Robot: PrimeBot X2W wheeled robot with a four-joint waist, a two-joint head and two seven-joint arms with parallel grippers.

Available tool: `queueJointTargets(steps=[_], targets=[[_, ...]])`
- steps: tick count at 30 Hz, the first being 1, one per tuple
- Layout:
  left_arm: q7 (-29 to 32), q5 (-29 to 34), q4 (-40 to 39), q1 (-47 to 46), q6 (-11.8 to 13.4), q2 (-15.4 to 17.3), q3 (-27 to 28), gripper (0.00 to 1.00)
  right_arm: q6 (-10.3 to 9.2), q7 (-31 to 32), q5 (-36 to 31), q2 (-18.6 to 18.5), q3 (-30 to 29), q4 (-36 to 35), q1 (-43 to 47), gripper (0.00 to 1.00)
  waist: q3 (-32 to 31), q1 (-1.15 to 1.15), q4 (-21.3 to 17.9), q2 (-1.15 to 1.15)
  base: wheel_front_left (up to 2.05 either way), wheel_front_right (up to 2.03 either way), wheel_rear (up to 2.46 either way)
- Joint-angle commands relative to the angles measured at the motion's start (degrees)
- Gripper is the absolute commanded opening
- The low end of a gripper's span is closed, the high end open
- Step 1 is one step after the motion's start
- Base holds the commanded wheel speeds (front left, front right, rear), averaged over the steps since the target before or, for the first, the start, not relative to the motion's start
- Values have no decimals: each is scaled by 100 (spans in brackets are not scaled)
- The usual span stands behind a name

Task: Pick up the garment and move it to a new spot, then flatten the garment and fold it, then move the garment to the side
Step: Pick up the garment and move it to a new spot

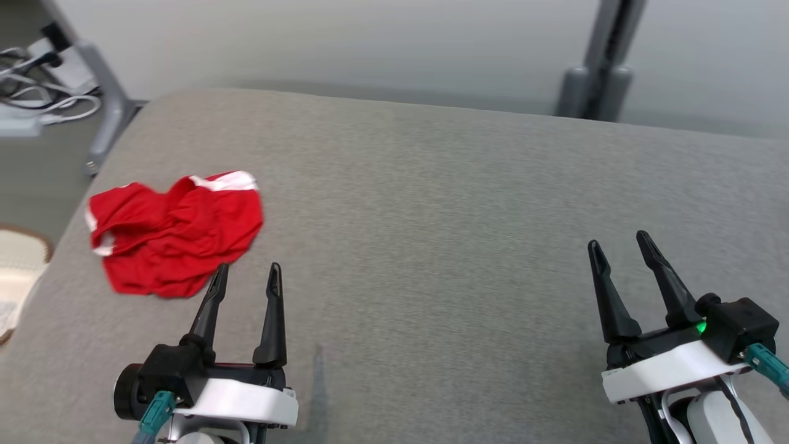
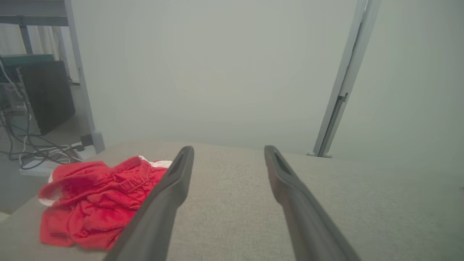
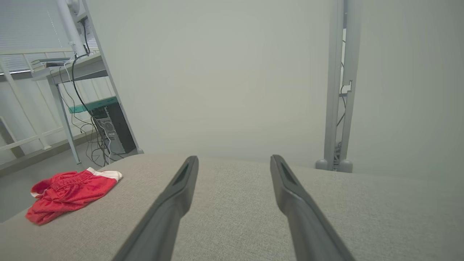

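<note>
The garment (image 1: pixel 172 234) is a crumpled pair of red shorts with white trim, lying near the left edge of the grey cloth-covered table (image 1: pixel 431 216). My left gripper (image 1: pixel 246 271) stands open just in front and to the right of it, its left fingertip close to the cloth's near edge, holding nothing. In the left wrist view the garment (image 2: pixel 94 199) lies left of the left gripper (image 2: pixel 228 152). My right gripper (image 1: pixel 619 240) stands open and empty far to the right. From the right wrist view, the garment (image 3: pixel 69 194) is far left of the right gripper (image 3: pixel 233 159).
The table's left edge drops to the floor, where cables (image 1: pixel 37 92) and a grey frame leg (image 1: pixel 105 92) stand. A pale woven thing (image 1: pixel 18 265) lies on the floor at the left. A grey post (image 1: pixel 601 68) rises behind the far edge, before a plain wall.
</note>
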Motion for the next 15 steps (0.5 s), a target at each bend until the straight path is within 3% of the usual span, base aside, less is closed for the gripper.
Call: queueJointTargets(steps=[1,15], targets=[[5,-21,-15,61,20,25,30,100,0,-2,24,-37,16,10,36,100,-22,0,273,0,0,0,0],[5,42,-73,369,29,24,302,100,0,-2,-22,-28,408,124,12,100,-258,0,1321,0,0,0,0]])
